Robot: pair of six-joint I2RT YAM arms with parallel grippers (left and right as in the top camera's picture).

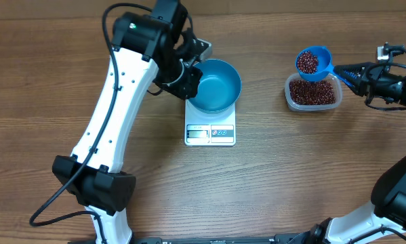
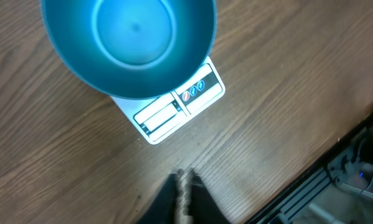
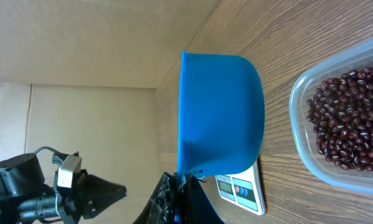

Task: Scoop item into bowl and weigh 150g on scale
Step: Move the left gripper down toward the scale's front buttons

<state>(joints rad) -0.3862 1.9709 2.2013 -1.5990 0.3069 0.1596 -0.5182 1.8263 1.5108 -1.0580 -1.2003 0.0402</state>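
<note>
A small flat white rectangular kitchen scale (image 1: 210, 130) lies near the middle of the brown wood-grain table (image 1: 291, 176). Its pale display and three round buttons are on the edge nearest the robot, and the reading is too small to make out. A round deep blue plastic bowl (image 1: 215, 84) sits on top of the scale, covering its far part and overhanging it. In the left wrist view the bowl's smooth blue inside shows down to the bottom.

The left gripper (image 2: 183, 190) is nearly closed, its two fingers slightly apart with nothing between them. Seen from overhead, it sits to the left of the scale, close by the bowl's left rim. It does not touch the rim.

Well to the right of the scale stands a clear rectangular plastic tub (image 1: 289, 95) holding a loose heap of small dark red-brown beans (image 1: 314, 93). A small blue plastic scoop (image 1: 310, 62) with a handle is held over the tub's far edge, at the middle of that edge, with more beans in its cup. The right gripper (image 1: 345, 70) is clamped on the scoop's handle, reaching in from the side away from the scale. In the right wrist view the scoop's blue outer wall fills the centre, with part of the scale showing beyond it and the tub off to one side.
</note>
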